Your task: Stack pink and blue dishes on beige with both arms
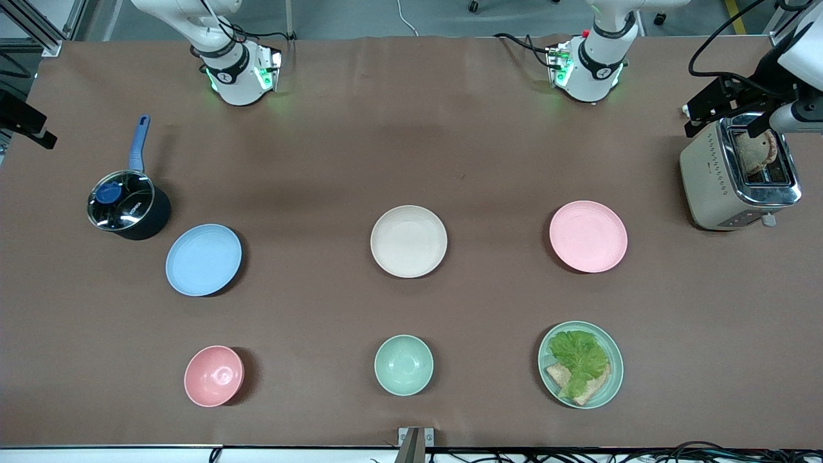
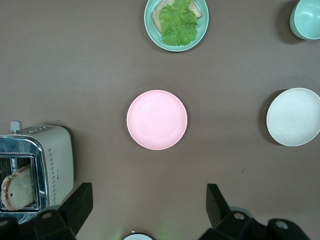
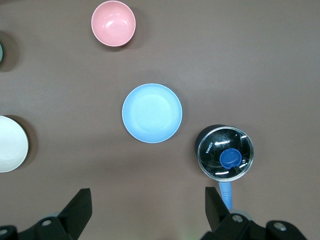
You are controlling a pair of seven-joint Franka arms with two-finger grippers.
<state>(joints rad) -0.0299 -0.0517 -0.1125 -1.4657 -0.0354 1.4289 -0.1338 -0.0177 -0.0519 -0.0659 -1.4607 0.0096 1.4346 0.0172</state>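
Pot, lidded, blue handle: toward the right arm's end of the table, close to that edge. Blue plate just beside it, nearer the front camera, flat, bare cloth around the rest of its rim. Pink bowl nearer the camera still, well apart. Right gripper high over the table above the blue plate, fingers spread wide, holding nothing; fingertips cut off at the frame edge.

Beige plate: mid-table, empty, open room on all sides. Green bowl nearer the camera.

Pink plate: toward the left arm's end, flat, clear all round. Green plate with lettuce over bread, nearer the camera. Toaster near the table's end, a slice in one slot. Left gripper over the pink plate, fingers released, empty; partly cropped
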